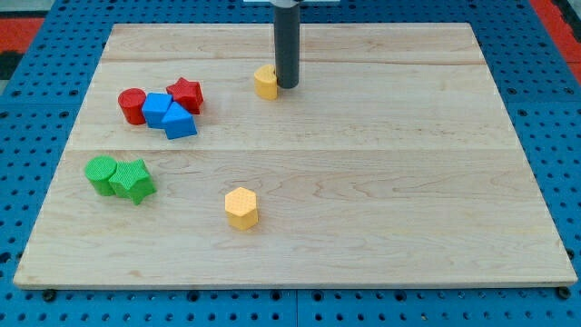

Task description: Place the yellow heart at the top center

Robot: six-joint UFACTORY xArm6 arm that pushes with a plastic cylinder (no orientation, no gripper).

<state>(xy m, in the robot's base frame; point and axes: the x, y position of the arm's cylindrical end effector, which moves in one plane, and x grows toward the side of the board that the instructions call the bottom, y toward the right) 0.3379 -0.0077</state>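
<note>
The yellow heart (265,82) lies on the wooden board (363,182) near the view's top centre. My tip (287,86) stands right against the heart's right side, touching or nearly touching it. The dark rod rises straight up from there to the view's top edge. A second yellow block, a hexagon (241,208), lies lower on the board, below and slightly left of the heart.
At the view's left, a red cylinder (132,105), a red star (185,94), a blue block (157,109) and a blue triangle-like block (180,122) sit clustered. Below them, a green cylinder (101,173) touches a green star (133,180). Blue pegboard (54,54) surrounds the board.
</note>
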